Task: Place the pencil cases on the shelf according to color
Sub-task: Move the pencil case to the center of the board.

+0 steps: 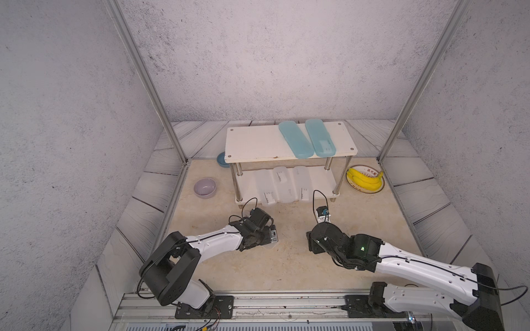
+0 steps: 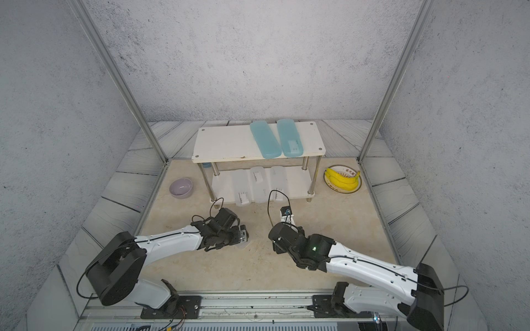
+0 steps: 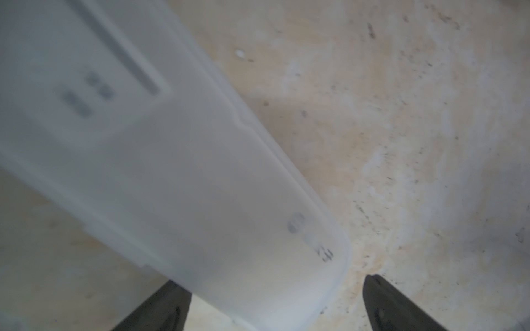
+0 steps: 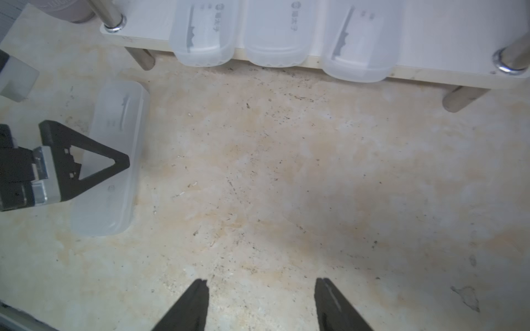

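Note:
The shelf [image 1: 252,143] stands at the back of the table. Two teal pencil cases [image 1: 295,139] [image 1: 319,137] lie side by side on its top board. Three frosted white cases [image 1: 265,186] [image 1: 282,183] [image 1: 302,180] lie on the lower board, their ends overhanging the front edge [image 4: 276,37]. Another white case [image 4: 114,200] [image 3: 172,172] lies flat on the table in front of the shelf. My left gripper [image 3: 274,282] [image 1: 266,240] is open and low over it, one finger on each side. My right gripper [image 4: 261,282] is open above bare table, nothing between its fingers.
A purple bowl [image 1: 204,186] sits left of the shelf and a blue bowl [image 1: 222,159] behind its left leg. A plate with bananas [image 1: 364,179] is to the right. Metal frame posts [image 1: 172,137] and wall panels border the table.

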Available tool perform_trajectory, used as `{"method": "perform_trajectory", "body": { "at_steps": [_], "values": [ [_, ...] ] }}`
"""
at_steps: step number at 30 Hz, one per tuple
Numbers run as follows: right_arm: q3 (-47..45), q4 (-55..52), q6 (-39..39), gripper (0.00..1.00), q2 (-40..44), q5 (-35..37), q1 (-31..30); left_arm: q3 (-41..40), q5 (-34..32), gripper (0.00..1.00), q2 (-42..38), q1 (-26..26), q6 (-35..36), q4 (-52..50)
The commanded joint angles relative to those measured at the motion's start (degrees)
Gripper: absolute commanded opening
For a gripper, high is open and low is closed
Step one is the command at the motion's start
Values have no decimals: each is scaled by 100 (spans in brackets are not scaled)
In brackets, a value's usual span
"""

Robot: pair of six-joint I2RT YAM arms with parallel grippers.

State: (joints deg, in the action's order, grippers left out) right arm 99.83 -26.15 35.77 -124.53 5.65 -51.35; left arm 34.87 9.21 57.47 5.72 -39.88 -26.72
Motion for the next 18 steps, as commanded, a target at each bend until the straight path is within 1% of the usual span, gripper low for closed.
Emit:
{"method": "perform_trajectory", "body": {
  "at_steps": [1,3,4,5,6,7,11,14,18],
  "values": [
    [194,-64,-165,0,-92,-255,-24,95,-124,99,52,66,37,-10],
    [121,-42,-118,1,14,-436,-41,49,-177,99,65,79,-11,23],
    [19,7,-94,4,101,-525,-60,15,-197,99,73,79,-34,48],
    [-130,75,-87,9,227,-579,-96,-32,-215,99,84,84,-55,111],
    [-277,110,-94,17,354,-579,-151,-64,-227,99,97,88,-90,163],
    [-408,95,-98,23,481,-542,-196,-90,-259,99,119,92,-122,219],
    [-1151,89,-45,40,1078,-368,-394,-292,-385,99,248,114,-235,633],
    [-1691,115,-10,45,1525,-217,-578,-423,-195,99,461,129,-295,947],
    [-2261,-21,-80,51,2114,101,-902,-494,-183,99,728,272,-323,959]
  ]
}}
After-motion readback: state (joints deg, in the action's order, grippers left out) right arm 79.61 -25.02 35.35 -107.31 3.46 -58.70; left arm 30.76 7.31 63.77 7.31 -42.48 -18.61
